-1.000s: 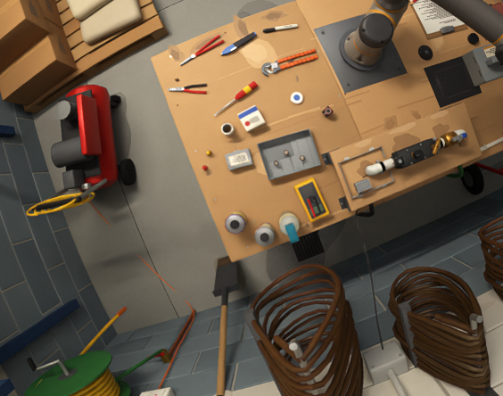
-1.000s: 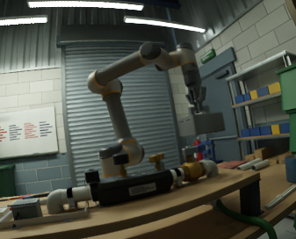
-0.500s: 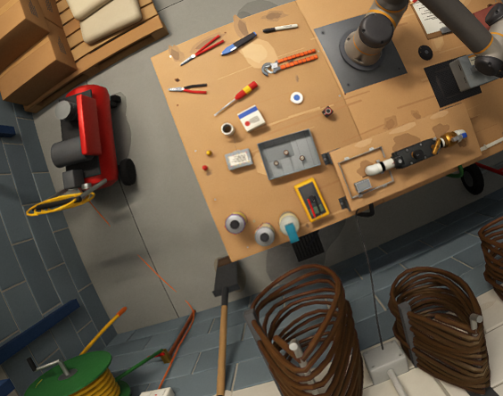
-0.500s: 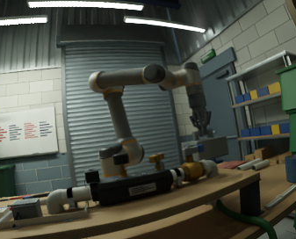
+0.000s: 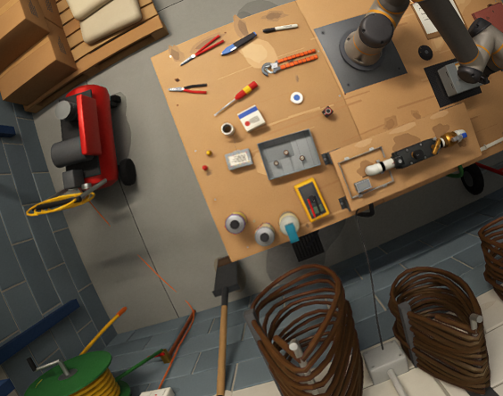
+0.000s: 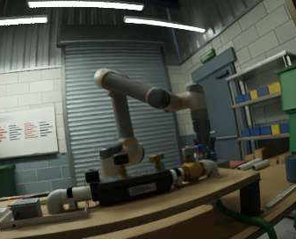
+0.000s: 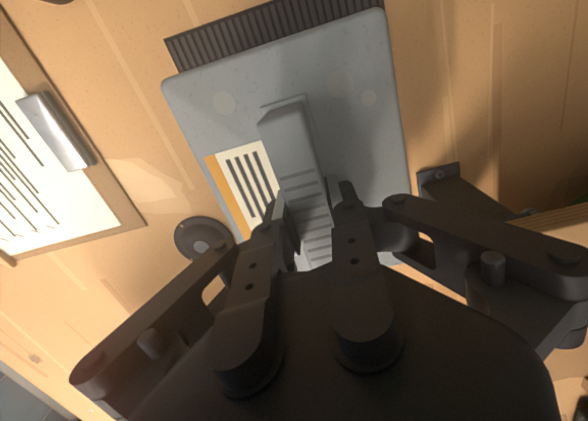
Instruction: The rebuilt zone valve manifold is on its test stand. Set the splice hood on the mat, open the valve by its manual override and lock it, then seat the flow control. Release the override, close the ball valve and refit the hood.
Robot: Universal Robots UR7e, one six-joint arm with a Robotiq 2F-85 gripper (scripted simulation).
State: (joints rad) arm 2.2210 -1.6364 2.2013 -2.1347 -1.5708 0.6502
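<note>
The dark ribbed mat [image 7: 270, 29] is mostly hidden under the grey splice hood [image 7: 295, 124], showing only as a strip along the hood's far edge. The hood [image 5: 458, 80] is held by its raised ribbed handle in my closed gripper [image 7: 310, 204], over the mat at the bench's right end. The valve manifold [image 5: 415, 154] lies on its test stand nearer the front: a black body with a white pipe elbow [image 5: 375, 168] on the left and a brass ball valve [image 6: 191, 170] with a yellow handle [image 5: 440, 145] on the right. In the second side camera the hood is hidden behind the manifold.
A grey roller door [image 6: 120, 110] and block wall stand behind the bench. A clipboard [image 7: 45, 169] lies left of the mat. Hand tools [image 5: 241, 58], a grey tray [image 5: 290, 154] and a yellow meter [image 5: 313, 200] cover the bench's left half. Copper coils [image 5: 308, 325] stand on the floor in front.
</note>
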